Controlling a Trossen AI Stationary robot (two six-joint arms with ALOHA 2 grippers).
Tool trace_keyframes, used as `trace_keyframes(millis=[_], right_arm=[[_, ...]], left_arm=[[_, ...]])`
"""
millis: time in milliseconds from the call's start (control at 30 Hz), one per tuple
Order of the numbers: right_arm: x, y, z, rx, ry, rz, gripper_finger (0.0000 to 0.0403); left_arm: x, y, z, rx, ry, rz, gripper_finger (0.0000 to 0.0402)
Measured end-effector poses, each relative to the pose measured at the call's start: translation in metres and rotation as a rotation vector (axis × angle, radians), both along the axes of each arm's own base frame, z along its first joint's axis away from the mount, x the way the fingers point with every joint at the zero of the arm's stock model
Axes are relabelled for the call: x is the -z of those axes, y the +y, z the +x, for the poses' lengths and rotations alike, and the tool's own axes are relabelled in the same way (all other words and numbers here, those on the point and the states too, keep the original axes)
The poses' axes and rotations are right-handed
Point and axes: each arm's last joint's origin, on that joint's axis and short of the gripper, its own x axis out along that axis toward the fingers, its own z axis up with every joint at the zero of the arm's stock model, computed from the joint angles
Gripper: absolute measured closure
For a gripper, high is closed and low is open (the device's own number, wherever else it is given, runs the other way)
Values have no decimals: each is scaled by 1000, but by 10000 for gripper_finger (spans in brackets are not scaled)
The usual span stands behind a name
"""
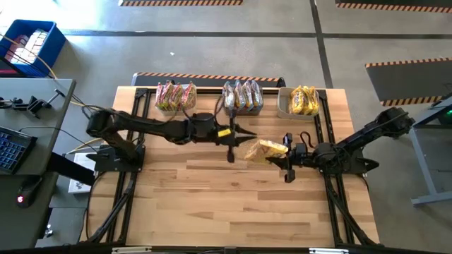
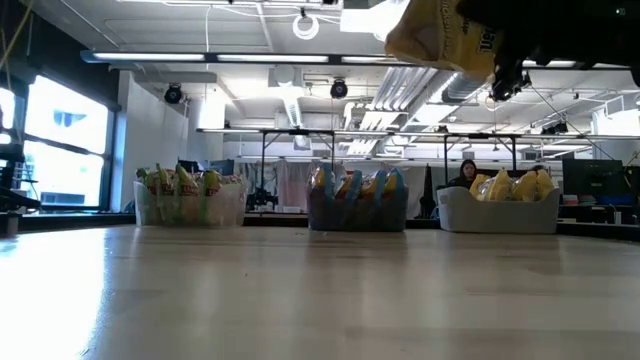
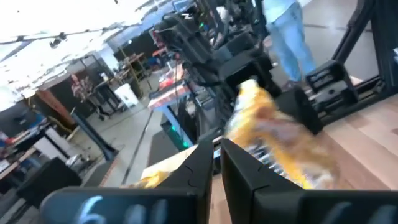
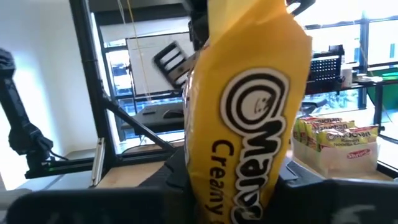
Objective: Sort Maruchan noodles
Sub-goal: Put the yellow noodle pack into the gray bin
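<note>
While the right gripper [image 1: 288, 156] holds it above the middle of the wooden worktop [image 1: 212, 204], a yellow packet [image 1: 265, 150] of Maruchan noodles hangs clear of the surface. Its jaws are closed on the packet's lower end, as the right wrist view shows. The wrapper [image 4: 249, 106] is bright yellow plastic, printed with a round black-and-white face emblem, large black brand lettering and the word "Creamy" beneath; its top is crimped and slightly crumpled. In the low view the packet [image 2: 440, 38] appears high above the worktop, well above the bins. The left gripper [image 1: 231, 144] lies just beside the packet, its jaws closed with a narrow gap and holding nothing. Three bins stand in a row along the far edge of the worktop: the left bin [image 1: 175, 97] holds packets with green-red printing, the middle bin [image 1: 243, 96] packets with blue and orange, and the right bin [image 1: 304, 102] plain yellow packets.
</note>
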Motion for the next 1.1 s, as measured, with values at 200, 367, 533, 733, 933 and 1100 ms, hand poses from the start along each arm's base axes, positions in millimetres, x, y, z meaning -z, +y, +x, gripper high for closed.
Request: trace_keyframes(millis=[200,367,533,733,933,1100], right_arm=[[0,0,0,9,0,2,308],[-4,0,5,50,16,-5,314],[-16,-3,23,93,104,-30,317],[-47,-21,55,191,344,15,318],[-103,-65,63,353,614,194,318],[-146,-113,41,494,786,358,319]], left_arm=[[-4,11,-28,47,52,-32,365],[26,19,-64,114,-54,-124,374],[64,26,-96,86,-91,-236,383],[92,28,-119,61,-41,-317,385],[96,25,-130,67,-32,-319,385],[96,25,-131,70,-30,-319,385]])
